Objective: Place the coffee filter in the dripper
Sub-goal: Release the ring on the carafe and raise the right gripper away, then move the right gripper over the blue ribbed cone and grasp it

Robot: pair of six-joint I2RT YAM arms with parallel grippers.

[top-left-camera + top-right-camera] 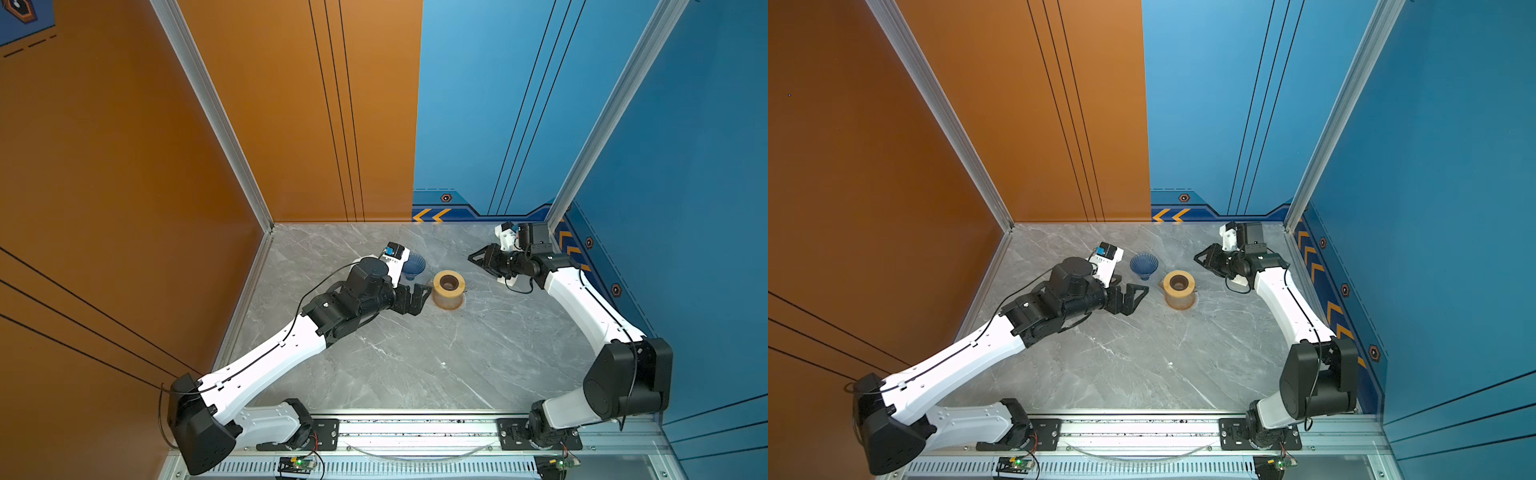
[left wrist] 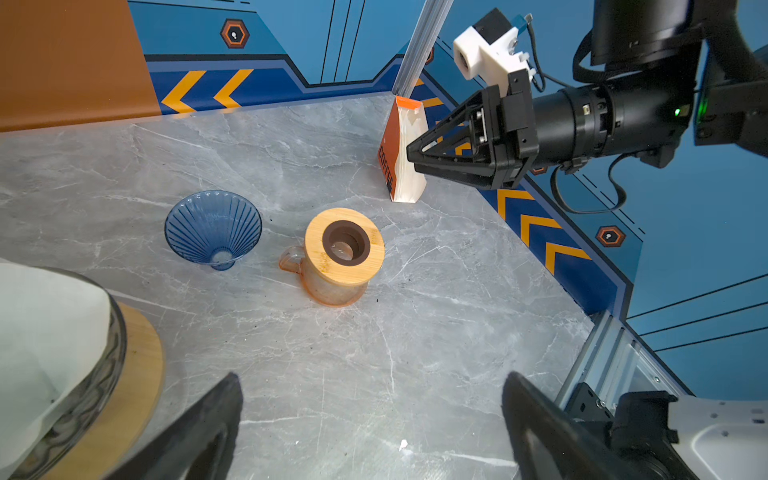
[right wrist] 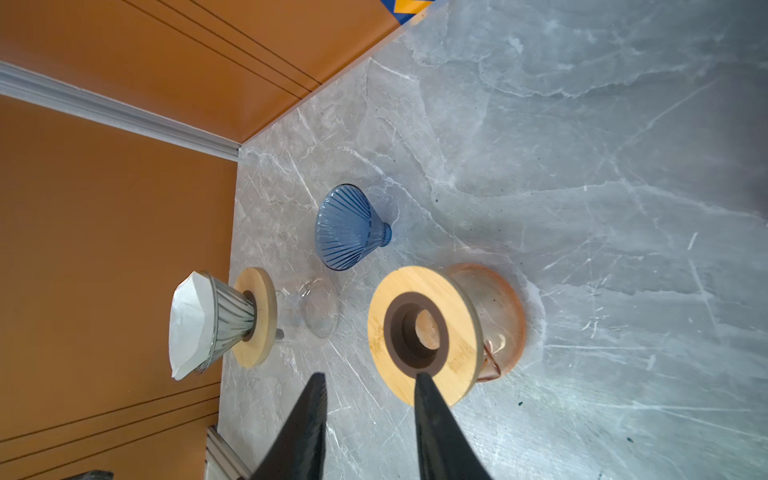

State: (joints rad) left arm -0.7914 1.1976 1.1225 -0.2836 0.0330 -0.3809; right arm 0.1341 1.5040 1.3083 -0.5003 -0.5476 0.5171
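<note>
A white paper coffee filter (image 3: 189, 324) sits inside a grey ribbed dripper (image 3: 230, 320) on a wooden ring over a clear carafe. My left arm hides it in both top views. A blue ribbed dripper (image 1: 415, 266) (image 1: 1144, 266) stands empty, mouth up, on the marble. My left gripper (image 1: 422, 299) (image 2: 372, 399) is wide open and empty beside the orange pot. My right gripper (image 1: 471, 257) (image 3: 370, 376) hovers at the back right, pointing toward the pot. Its fingers stand apart with nothing between them.
An orange glass pot (image 1: 449, 291) (image 2: 345, 257) with a wooden lid stands mid-table. A pack of paper filters (image 2: 395, 158) leans near the back right corner, behind my right gripper (image 2: 411, 160). Walls close the left, back and right sides.
</note>
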